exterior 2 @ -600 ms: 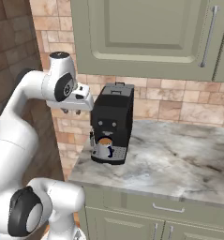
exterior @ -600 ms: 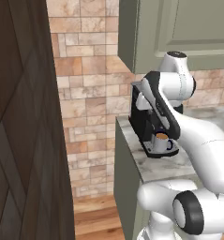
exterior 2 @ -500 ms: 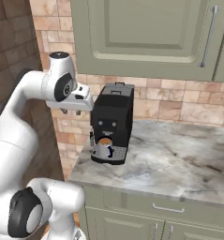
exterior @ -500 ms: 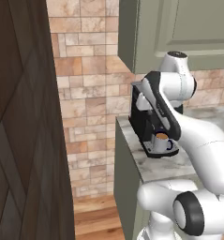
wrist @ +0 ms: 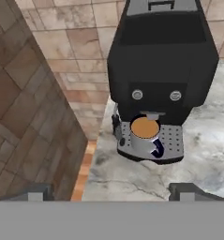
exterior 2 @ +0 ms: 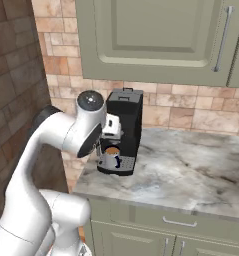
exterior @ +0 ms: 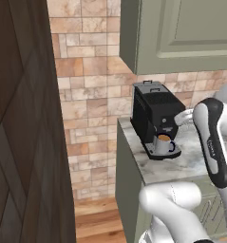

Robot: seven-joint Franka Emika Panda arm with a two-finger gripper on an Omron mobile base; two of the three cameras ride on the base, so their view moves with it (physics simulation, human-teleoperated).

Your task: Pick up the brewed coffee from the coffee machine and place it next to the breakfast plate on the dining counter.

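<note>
Swinging down and forward, the arm has changed pose completely since a moment ago: its big white joint, which was held high beside the top of the coffee machine (exterior 2: 122, 131), now sits lower, right alongside the machine's front in the right base view. The machine and mug look placed just as they were.

And the hand (wrist: 113, 192) is lined up facing the machine, jaws spread wide, nothing between them; its two dark fingertips (wrist: 37, 192) peek up at the bottom of the hand view, well short of the mug.

That mug of brewed coffee (wrist: 145, 136) is sitting upright on the grated grey drip tray (wrist: 172, 140), directly under the spout, brown coffee showing to the rim, dark handle pointing toward the lower right in the hand view. From the left base view the mug (exterior: 163, 143) is tucked into the machine's (exterior: 153, 116) front recess, handle out to the right. In the right base view it (exterior 2: 111, 157) shows just below the arm's wrist.

The machine stands near the left end of a marbled worktop (exterior 2: 191, 175), backed by tan brick tile, with sage-green cabinets (exterior 2: 156, 40) above. A dark tiled wall (exterior: 20, 133) rises on the left.
</note>
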